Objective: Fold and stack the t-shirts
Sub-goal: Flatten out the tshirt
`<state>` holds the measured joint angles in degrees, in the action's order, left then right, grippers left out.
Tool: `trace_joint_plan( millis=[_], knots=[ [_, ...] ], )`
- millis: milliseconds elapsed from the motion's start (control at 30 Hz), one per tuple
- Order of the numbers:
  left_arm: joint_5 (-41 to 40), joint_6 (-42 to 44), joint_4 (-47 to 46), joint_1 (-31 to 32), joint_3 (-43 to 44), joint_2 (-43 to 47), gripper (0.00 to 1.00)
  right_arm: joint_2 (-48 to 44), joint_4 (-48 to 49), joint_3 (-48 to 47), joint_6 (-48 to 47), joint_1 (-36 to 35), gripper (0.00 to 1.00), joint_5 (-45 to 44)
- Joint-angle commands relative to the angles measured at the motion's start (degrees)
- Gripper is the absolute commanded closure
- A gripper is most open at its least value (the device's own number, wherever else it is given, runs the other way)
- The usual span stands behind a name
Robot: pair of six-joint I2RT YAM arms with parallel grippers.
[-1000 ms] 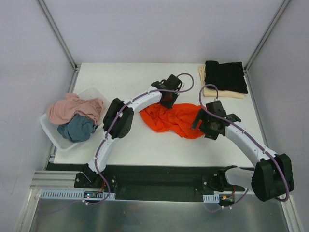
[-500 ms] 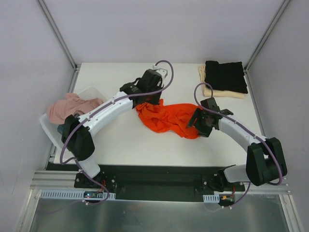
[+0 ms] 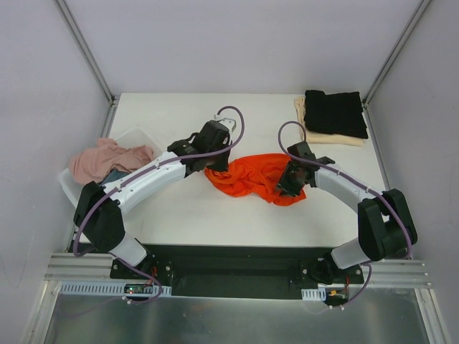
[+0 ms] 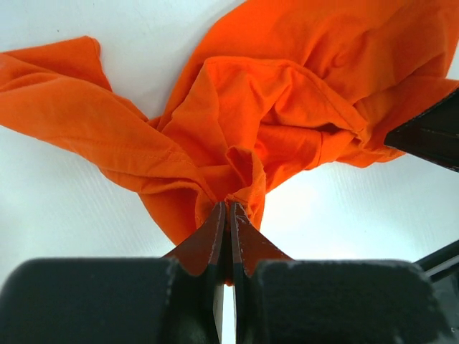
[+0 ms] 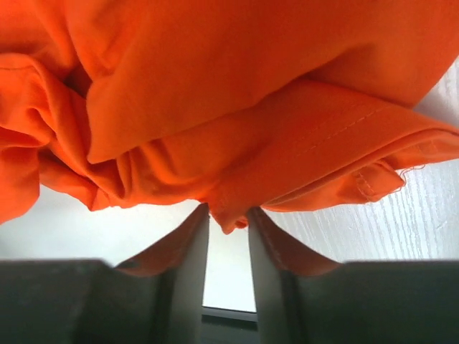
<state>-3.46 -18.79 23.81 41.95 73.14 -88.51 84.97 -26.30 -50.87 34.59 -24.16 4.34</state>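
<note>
A bright orange-red t-shirt lies crumpled mid-table. My left gripper is at its left end, shut on a pinched fold of the cloth. My right gripper is at the shirt's right edge. Its jaws are narrowed but still apart, with a nub of hem between the tips and white table visible through the gap. A folded black t-shirt rests on a folded cream one at the back right.
A white plastic tub hangs over the table's left edge, holding a dusty pink shirt and a grey-blue one. The left arm reaches across in front of the tub. Metal frame posts stand at both back corners.
The left arm stretched out and shifted left, still pinching the orange shirt. The right gripper moved in onto the shirt's right edge and its jaws narrowed from wide open.
</note>
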Motion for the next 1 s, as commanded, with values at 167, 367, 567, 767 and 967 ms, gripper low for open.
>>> trace_joint_plan(
  millis=[167,367,567,767,967],
  knots=[
    [-2.9,-1.7,-2.5,0.1,-2.7,6.0,1.00,0.5,-1.8,-4.7,-0.6,-0.3,0.99,-2.8],
    [-6.3,-1.3,-2.5,0.2,-4.0,9.5,1.00,-4.7,-3.8,-5.4,-3.9,-0.2,0.99,-6.8],
    [-11.1,-0.6,-2.5,0.1,-4.6,16.0,1.00,-15.3,0.1,-2.9,-9.9,-0.3,0.99,-10.6],
    [-11.7,2.2,-2.8,0.1,0.5,22.1,1.00,-27.1,9.8,-3.2,-14.5,-0.3,0.99,-12.5],
    [-8.5,6.0,-4.1,0.2,9.3,29.2,1.00,-35.4,11.3,-15.4,-22.8,-0.2,0.99,-19.5]
  ],
)
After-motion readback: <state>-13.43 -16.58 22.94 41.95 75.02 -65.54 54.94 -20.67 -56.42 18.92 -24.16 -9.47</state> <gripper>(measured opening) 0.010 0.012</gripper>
